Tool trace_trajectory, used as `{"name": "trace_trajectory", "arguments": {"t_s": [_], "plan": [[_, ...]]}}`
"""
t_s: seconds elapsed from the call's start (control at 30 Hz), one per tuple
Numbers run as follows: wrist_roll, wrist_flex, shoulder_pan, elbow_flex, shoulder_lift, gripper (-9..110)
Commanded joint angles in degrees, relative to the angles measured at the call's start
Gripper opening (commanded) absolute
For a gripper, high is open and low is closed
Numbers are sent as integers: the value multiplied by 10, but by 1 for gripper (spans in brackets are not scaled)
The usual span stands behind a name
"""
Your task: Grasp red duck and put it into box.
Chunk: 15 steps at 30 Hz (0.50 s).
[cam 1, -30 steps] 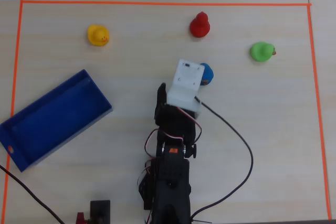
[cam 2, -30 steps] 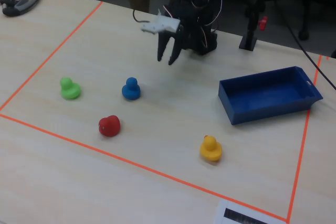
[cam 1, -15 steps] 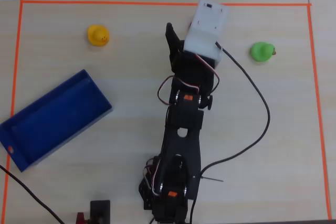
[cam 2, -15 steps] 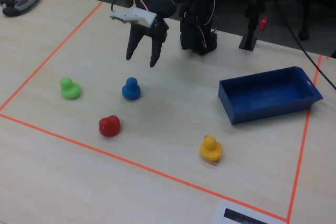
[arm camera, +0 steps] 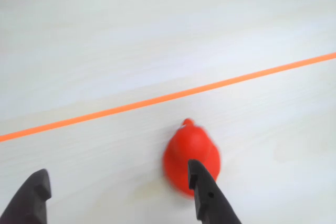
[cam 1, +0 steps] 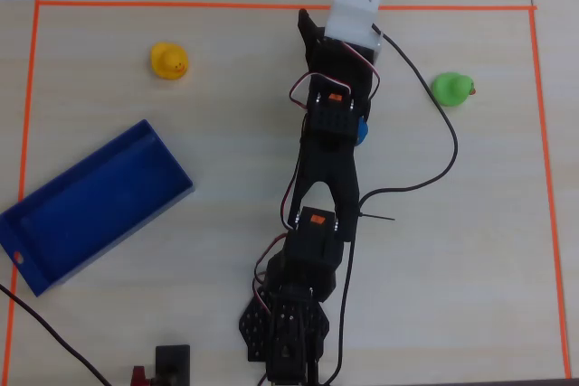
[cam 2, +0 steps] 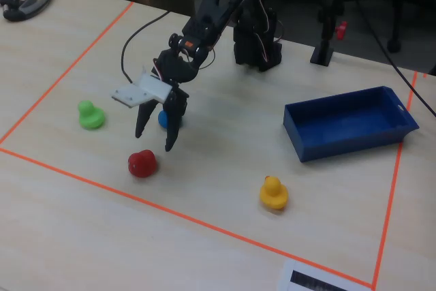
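The red duck (cam 2: 142,163) sits on the table near the orange tape line. In the wrist view the red duck (arm camera: 190,153) lies by the right finger (arm camera: 207,195), partly behind it, not between the fingers. My gripper (cam 2: 154,138) is open and empty, hovering just above and beside the duck. In the wrist view the gripper (arm camera: 118,184) has its jaws wide apart. In the overhead view the gripper (cam 1: 326,24) and its white camera mount hide the red duck. The blue box (cam 2: 349,122) stands far off; it is also in the overhead view (cam 1: 90,205), empty.
A blue duck (cam 2: 162,119) sits behind the gripper, under the arm (cam 1: 362,131). A green duck (cam 2: 89,115) and a yellow duck (cam 2: 273,193) stand apart on the table. Orange tape (arm camera: 157,99) marks the work area's edge. A black cable (cam 1: 443,146) trails beside the arm.
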Motion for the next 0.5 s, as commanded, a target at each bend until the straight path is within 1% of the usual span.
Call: {"name": "trace_trajectory", "arguments": {"t_s": [0.0, 0.2, 0.47], "plan": [[-26, -36, 23, -67, -40, 36], [-45, -69, 48, -117, -113, 36], [-35, -81, 49, -118, -163, 36]]}}
